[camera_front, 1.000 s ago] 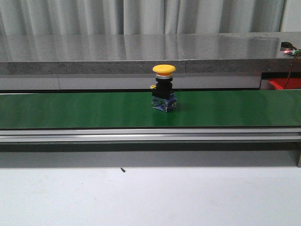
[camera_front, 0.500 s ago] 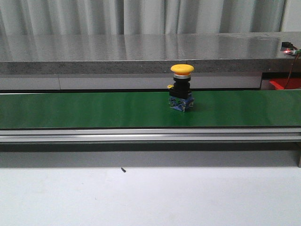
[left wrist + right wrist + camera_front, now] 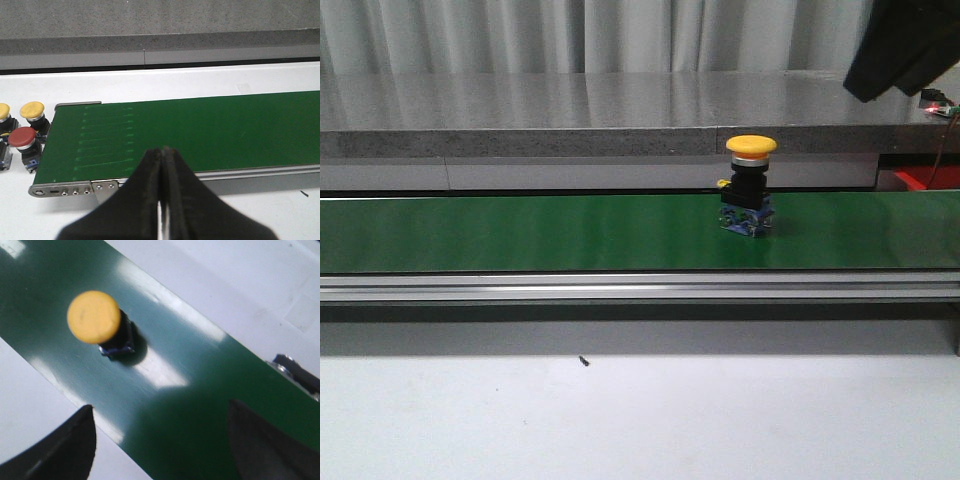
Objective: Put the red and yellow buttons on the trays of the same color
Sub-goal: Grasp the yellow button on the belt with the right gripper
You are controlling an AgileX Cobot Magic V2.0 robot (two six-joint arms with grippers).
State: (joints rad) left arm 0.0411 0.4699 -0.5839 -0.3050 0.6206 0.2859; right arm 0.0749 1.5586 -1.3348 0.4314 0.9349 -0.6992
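A yellow button [image 3: 750,185] with a black body stands upright on the green conveyor belt [image 3: 520,232], right of centre. My right gripper [image 3: 161,405] hangs open above the belt, and the yellow button [image 3: 94,317] lies apart from its fingers, beyond one fingertip [image 3: 75,440]. Only a dark part of the right arm [image 3: 905,45] shows at the top right of the front view. My left gripper [image 3: 162,150] is shut with nothing in it, over the near edge of the belt [image 3: 200,130]. Part of a red tray [image 3: 930,178] shows at the far right. The yellow tray is out of view.
Beside the belt's end stand a red button [image 3: 22,138] and two yellow buttons [image 3: 32,111], [image 3: 2,112] on the white table. A grey stone ledge [image 3: 620,110] runs behind the belt. The belt's metal rail [image 3: 620,290] lines its front.
The yellow button has travelled to the right along the belt. The right arm has come into the front view at the top right.
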